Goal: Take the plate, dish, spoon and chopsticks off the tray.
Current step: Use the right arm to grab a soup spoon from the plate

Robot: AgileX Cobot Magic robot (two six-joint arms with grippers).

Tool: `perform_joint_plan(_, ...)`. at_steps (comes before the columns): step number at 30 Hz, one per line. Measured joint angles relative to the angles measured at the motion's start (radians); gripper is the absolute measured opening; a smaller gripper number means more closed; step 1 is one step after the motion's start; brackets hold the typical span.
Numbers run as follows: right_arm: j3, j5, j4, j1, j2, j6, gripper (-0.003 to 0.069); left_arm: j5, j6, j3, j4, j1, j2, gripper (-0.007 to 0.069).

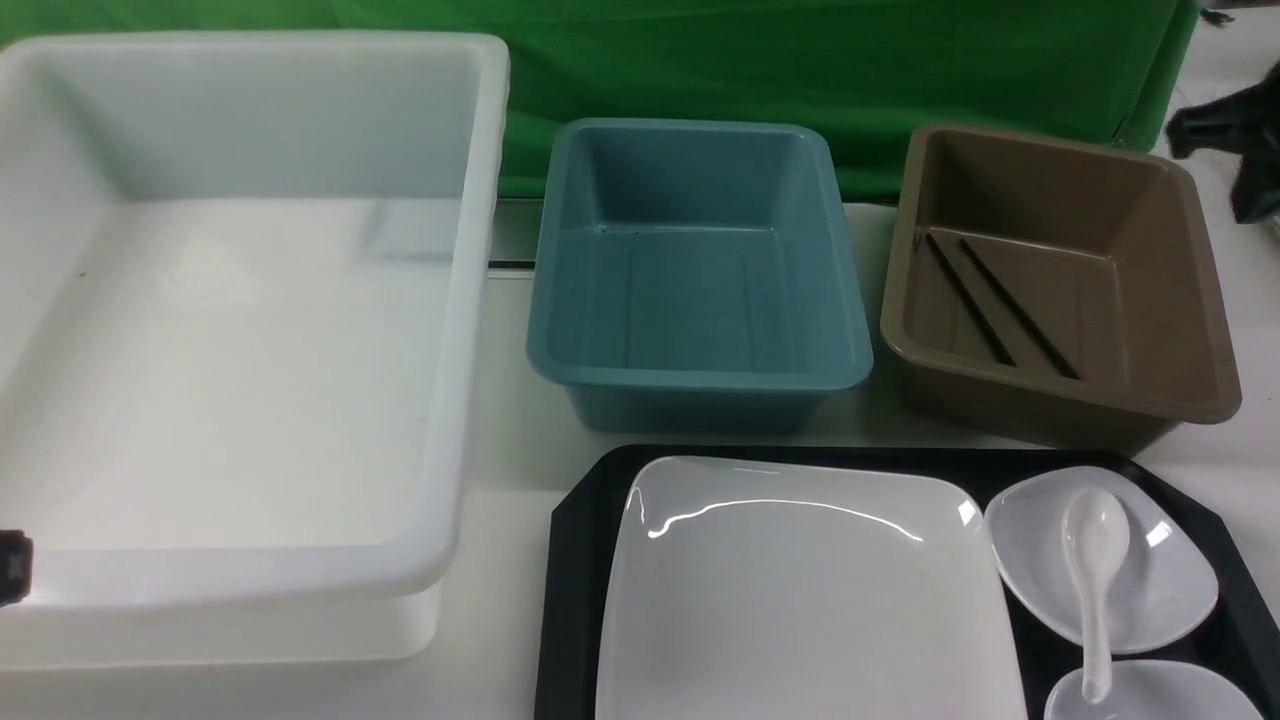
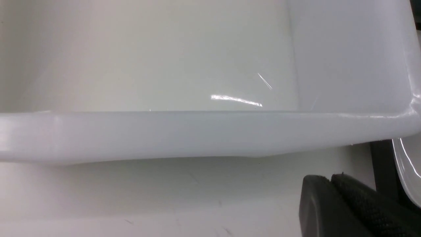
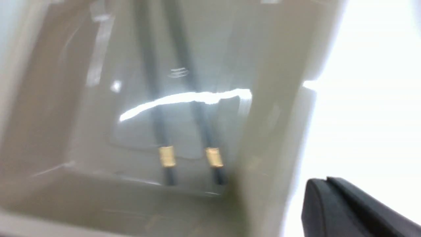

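Observation:
The black tray lies at the front right. On it sit the large white plate, a small white dish and a second small dish. The white spoon lies in the first dish, with its handle reaching toward the second. The black chopsticks lie side by side inside the brown bin; the right wrist view shows their gold bands. My right gripper is shut and empty above that bin's right edge. My left gripper is shut and empty, well above the table before the white bin.
A large white bin fills the left side, and a blue bin stands in the middle behind the tray. A green cloth hangs behind. A dark part of my right arm shows at the far right edge.

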Motion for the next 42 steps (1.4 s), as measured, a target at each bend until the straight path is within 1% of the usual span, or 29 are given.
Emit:
perform_joint_plan(1, 0.007, 0.018, 0.029, -0.026, 0.0, -0.003, 0.0018, 0.003, 0.0, 0.0, 0.0, 0.0, 0.0, 0.0017)
perform_joint_plan(3, 0.029, 0.088, 0.139, -0.078, 0.005, -0.071, 0.0018, 0.005, 0.0, 0.0, 0.0, 0.0, 0.0, 0.0017)
perform_joint_plan(6, 0.08, 0.128, 0.275, -0.079, -0.003, -0.179, 0.0018, -0.003, 0.0, 0.0, -0.001, 0.0, 0.0, 0.0017)
perform_joint_plan(7, 0.085, 0.128, 0.279, -0.079, -0.003, -0.183, 0.0018, -0.005, 0.0, 0.0, -0.001, 0.0, 0.0, 0.0017)
perform_joint_plan(10, 0.211, 0.126, 0.307, -0.032, -0.058, -0.199, 0.0018, -0.018, 0.0, 0.0, -0.005, 0.0, 0.0, 0.0017)
perform_joint_plan(12, 0.327, 0.116, 0.313, 0.015, -0.112, -0.181, 0.0022, -0.021, 0.0, 0.0, -0.01, 0.0, 0.0, 0.0017)
perform_joint_plan(14, 0.43, 0.083, 0.31, 0.067, -0.158, -0.157, 0.0046, -0.024, 0.0, 0.0, -0.017, 0.0, 0.0, 0.0017)
perform_joint_plan(17, 0.545, 0.013, 0.263, 0.144, -0.192, -0.117, 0.0134, -0.034, 0.0, 0.0, -0.025, 0.0, 0.0, 0.0017)
perform_joint_plan(18, 0.576, -0.014, 0.232, 0.167, -0.194, -0.091, 0.0188, -0.038, 0.0, 0.0, -0.025, 0.0, 0.0, 0.0017)
perform_joint_plan(19, 0.627, -0.062, 0.188, 0.201, -0.194, -0.058, 0.0261, -0.04, 0.0, 0.0, -0.026, 0.0, 0.0, 0.0017)
perform_joint_plan(20, 0.627, -0.062, 0.181, 0.206, -0.193, -0.051, 0.0274, -0.041, 0.0, 0.0, -0.026, 0.0, 0.0, 0.0017)
perform_joint_plan(21, 0.661, -0.096, 0.153, 0.226, -0.19, -0.028, 0.0326, -0.041, 0.0, 0.0, -0.026, 0.0, 0.0, 0.0017)
perform_joint_plan(22, 0.71, -0.149, 0.103, 0.266, -0.178, 0.034, 0.044, -0.042, 0.0, 0.0, -0.027, 0.0, 0.0, 0.0017)
perform_joint_plan(23, 0.732, -0.179, 0.086, 0.279, -0.172, 0.06, 0.0493, -0.042, 0.0, 0.0, -0.027, 0.0, 0.0, 0.0017)
perform_joint_plan(25, 0.759, -0.22, 0.07, 0.29, -0.158, 0.096, 0.0553, -0.042, 0.0, 0.0, -0.027, 0.0, 0.0, 0.0017)
perform_joint_plan(27, 0.769, -0.24, 0.067, 0.294, -0.145, 0.117, 0.0561, -0.042, 0.003, 0.0, -0.027, 0.0, 0.0, 0.0017)
perform_joint_plan(28, 0.771, -0.249, 0.064, 0.295, -0.136, 0.127, 0.0555, -0.042, 0.003, 0.0, -0.027, 0.0, 0.0, 0.0017)
perform_joint_plan(30, 0.774, -0.263, 0.058, 0.296, -0.125, 0.14, 0.0501, -0.038, 0.003, 0.0, -0.027, 0.0, 0.0, 0.0017)
perform_joint_plan(32, 0.774, -0.267, 0.058, 0.296, -0.12, 0.139, 0.0392, -0.035, 0.003, 0.0, -0.027, 0.0, 0.0, 0.0017)
perform_joint_plan(33, 0.774, -0.274, 0.058, 0.296, -0.12, 0.131, 0.0289, -0.031, 0.003, 0.0, -0.027, 0.0, 0.0, 0.0017)
perform_joint_plan(35, 0.774, -0.28, 0.058, 0.296, -0.127, 0.114, 0.0141, -0.027, 0.009, 0.0, -0.027, 0.0, 0.0, 0.0017)
perform_joint_plan(40, 0.774, -0.274, 0.065, 0.297, -0.192, 0.109, 0.0134, -0.019, 0.01, 0.0, -0.027, 0.0, 0.0, 0.0017)
perform_joint_plan(42, 0.774, -0.264, 0.098, 0.298, -0.25, 0.087, 0.0096, -0.019, 0.01, 0.0, -0.027, 0.0, 0.0, 0.0017)
